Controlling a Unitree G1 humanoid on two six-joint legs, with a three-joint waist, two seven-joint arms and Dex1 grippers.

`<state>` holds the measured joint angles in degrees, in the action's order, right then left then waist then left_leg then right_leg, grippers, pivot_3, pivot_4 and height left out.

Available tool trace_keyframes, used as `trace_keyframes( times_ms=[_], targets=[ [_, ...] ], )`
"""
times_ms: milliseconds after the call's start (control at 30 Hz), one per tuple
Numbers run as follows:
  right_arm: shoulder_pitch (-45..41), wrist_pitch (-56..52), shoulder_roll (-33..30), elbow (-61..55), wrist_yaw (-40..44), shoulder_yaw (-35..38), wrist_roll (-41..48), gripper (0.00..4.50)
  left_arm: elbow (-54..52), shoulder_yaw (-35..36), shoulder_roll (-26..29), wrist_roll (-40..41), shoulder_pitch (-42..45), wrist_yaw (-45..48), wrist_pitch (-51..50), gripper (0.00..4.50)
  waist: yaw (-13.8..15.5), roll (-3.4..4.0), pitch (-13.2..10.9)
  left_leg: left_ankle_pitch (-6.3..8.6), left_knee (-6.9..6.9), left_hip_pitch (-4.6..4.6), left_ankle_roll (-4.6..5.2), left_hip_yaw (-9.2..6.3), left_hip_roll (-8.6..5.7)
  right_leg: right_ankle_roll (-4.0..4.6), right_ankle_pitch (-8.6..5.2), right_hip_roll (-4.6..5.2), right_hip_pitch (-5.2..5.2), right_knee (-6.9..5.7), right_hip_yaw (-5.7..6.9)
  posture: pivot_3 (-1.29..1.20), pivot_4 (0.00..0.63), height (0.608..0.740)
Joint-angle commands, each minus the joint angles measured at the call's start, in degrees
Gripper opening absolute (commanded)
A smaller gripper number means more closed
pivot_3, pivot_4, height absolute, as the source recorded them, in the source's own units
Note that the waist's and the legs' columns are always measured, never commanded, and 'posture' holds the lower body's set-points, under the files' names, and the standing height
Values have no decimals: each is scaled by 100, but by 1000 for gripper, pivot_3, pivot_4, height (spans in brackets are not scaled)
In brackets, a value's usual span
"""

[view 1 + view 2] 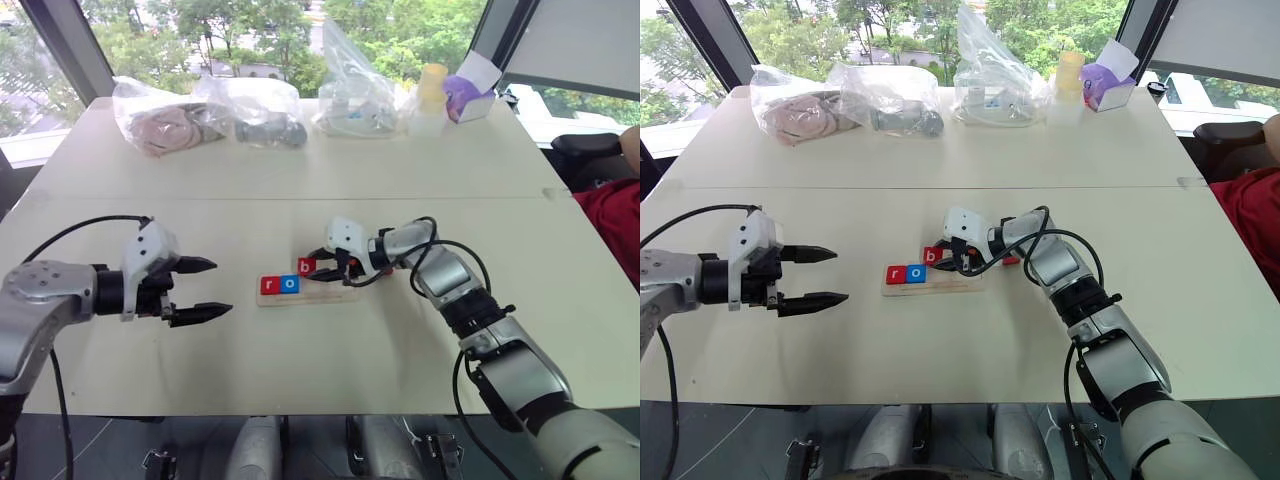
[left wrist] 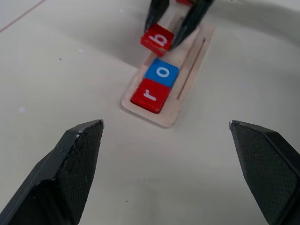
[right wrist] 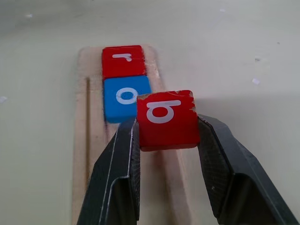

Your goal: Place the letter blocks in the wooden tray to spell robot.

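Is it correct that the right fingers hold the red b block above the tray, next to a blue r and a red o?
Not quite: the colours are swapped. The right wrist view shows a red r block and a blue o block in the tray; the right gripper does hold the red b block.

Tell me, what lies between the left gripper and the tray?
Nothing: between the open left gripper and the tray is bare tabletop, as the left eye view shows.

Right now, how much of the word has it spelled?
Two letters are in the wooden tray: red r, blue o. The right end effector grips the red b above the tray. Left: seating b, then o and t.
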<state>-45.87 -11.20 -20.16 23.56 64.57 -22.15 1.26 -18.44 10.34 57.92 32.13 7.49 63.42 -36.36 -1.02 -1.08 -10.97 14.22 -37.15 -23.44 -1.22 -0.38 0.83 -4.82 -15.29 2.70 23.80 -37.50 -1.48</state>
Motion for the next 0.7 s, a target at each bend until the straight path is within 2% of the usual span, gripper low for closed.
trace_keyframes(
  times_ms=[33,700],
  targets=[
    [-76,224,12,-41,176,-20,-21,1147,-222,139,4,-20,-71,-69,105,4500,-4,0,0,0,0,2,0,0,2,0,0,-3,-1,-2,1,0,150,740],
    [220,124,-12,-296,358,-46,-60,1147,-171,-80,-29,-133,27,-170,192,4500,-14,0,0,0,0,5,0,1,5,0,1,-9,-1,-6,3,0,150,740]
  ],
)
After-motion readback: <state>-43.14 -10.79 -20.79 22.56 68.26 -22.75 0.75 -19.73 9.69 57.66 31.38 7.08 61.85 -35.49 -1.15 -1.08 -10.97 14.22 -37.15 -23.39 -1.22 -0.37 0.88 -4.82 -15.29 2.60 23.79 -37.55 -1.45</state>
